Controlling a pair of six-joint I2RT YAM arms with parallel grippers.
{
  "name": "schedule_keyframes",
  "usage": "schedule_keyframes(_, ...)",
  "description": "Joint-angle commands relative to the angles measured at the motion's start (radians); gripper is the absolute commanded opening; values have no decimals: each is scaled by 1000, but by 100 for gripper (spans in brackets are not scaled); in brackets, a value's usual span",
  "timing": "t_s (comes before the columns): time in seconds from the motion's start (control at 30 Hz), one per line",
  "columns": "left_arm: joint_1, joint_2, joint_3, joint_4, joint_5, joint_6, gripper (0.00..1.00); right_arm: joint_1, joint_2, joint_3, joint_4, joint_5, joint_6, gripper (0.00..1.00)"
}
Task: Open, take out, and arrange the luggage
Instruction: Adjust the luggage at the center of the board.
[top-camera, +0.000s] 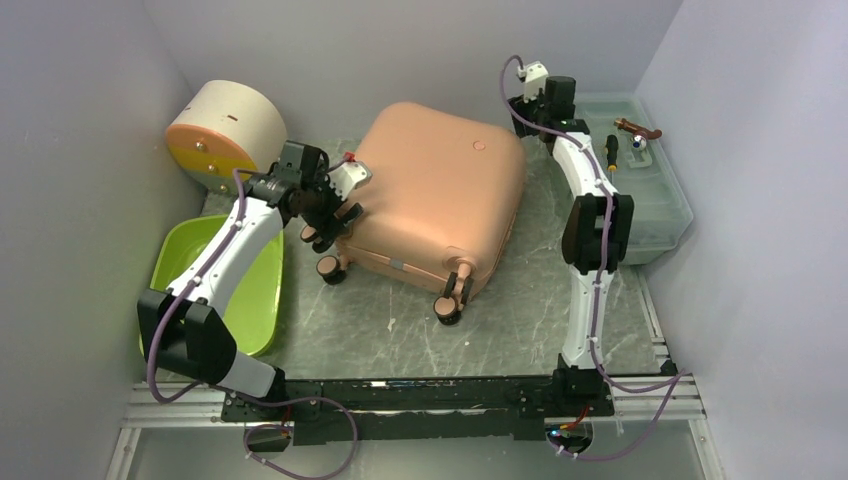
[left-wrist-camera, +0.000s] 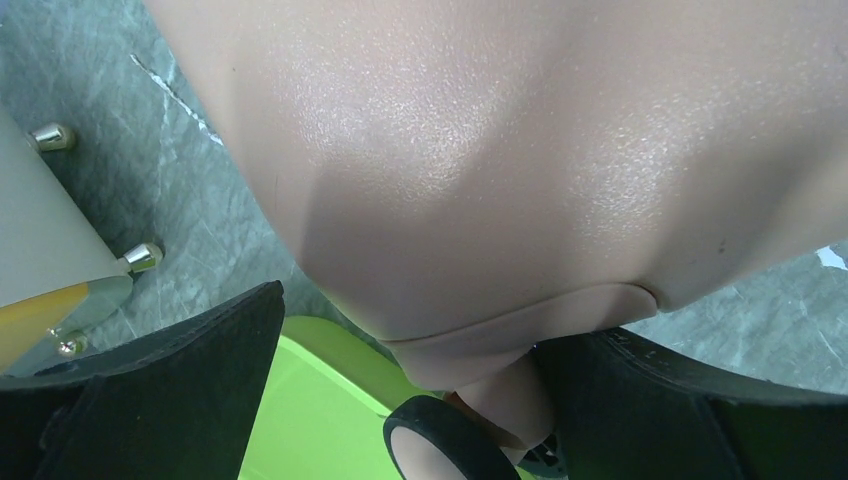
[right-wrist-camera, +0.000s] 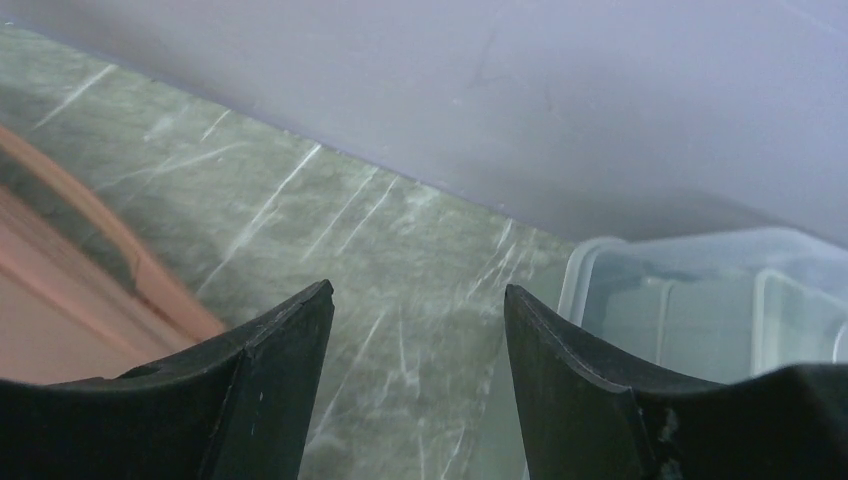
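We found luggage (top-camera: 435, 195) shut, flat mid-table: nothing done yet, we judged; opening, unpacking, arranging all left. L gripper (left-wrist-camera: 430, 340), jaws apart, straddled its 9 o'clock corner. R gripper (right-wrist-camera: 418, 300), apart & empty, hovered at 1 o'clock.

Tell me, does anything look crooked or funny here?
The pink suitcase lies flat and closed but crooked, turned at an angle to the table edges, with its wheels facing the near side. The left tool sits open around one wheel corner. Nothing looks spilled or broken.
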Motion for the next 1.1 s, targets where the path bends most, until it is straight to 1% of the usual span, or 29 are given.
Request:
schedule_keyframes(0.0,7,25,50,74,-39,16,99,59,44,68,77,50,-77,67)
schedule_keyframes(0.07,9,30,48,71,-40,21,99,82,44,42,80,43,-88,66)
schedule_keyframes(0.13,9,34,40,80,-60,24,99,94,17,-21,86,15,-93,63)
schedule_keyframes(0.3,14,83,24,160,-186,17,89,101,-144,-309,122,-163,-112,55)
schedule_keyframes(0.37,24,118,35,194,-227,19,83,103,-216,-413,122,-233,-124,53)
schedule_keyframes(0.47,38,178,85,227,-257,19,80,118,-327,-540,115,-299,-143,51)
schedule_keyframes(0.57,50,238,151,248,-255,25,80,138,-418,-658,130,-346,-144,50)
schedule_keyframes(0.73,59,329,274,250,-201,37,86,176,-537,-801,112,-390,-117,48)
schedule_keyframes(0.8,59,357,339,205,-168,23,89,186,-583,-842,105,-383,-96,48)
schedule_keyframes(0.87,59,360,405,161,-146,-19,93,187,-631,-871,102,-335,-65,48)
schedule_keyframes(0.9,59,351,431,128,-120,-48,98,184,-660,-879,100,-301,-52,49)
schedule_keyframes(0.97,56,319,458,108,-74,-120,99,176,-727,-890,106,-197,-15,55)
schedule_keyframes(1.0,52,300,465,105,-72,-167,99,169,-775,-888,104,-155,3,61)
schedule_keyframes(1.03,46,285,471,96,-75,-215,99,163,-810,-882,100,-145,20,68)
schedule_keyframes(1.07,39,271,480,83,-76,-263,99,160,-848,-879,101,-148,36,82)
